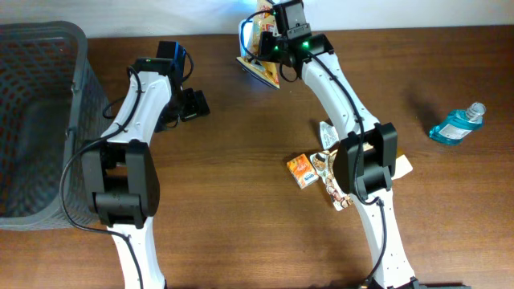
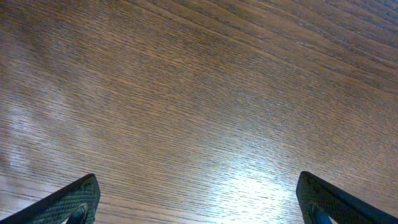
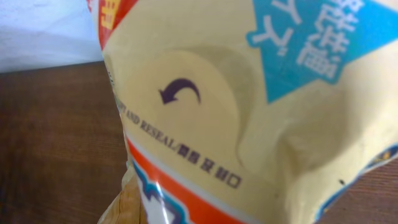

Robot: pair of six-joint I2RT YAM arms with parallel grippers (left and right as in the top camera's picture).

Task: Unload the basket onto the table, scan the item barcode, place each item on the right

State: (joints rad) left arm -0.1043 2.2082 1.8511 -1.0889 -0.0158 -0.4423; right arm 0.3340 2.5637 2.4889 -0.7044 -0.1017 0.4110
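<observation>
While the grey mesh basket [image 1: 48,48] sits at nine o'clock, the left gripper [image 1: 191,104] hangs over the bare brown wooden table [image 2: 199,93], jaws spread wide, nothing in them. Up at twelve o'clock the right gripper [image 1: 271,38] is clamped tight on the yellow printed snack pouch [image 1: 265,72]. Its wrist view shows only the reseal strip, no barcode. The small orange packet [image 1: 301,170] lies near four o'clock and the blue plastic bottle [image 1: 456,124] at three. I'd call this the presenting step. Next, the pouch gets carried away and let go.
</observation>
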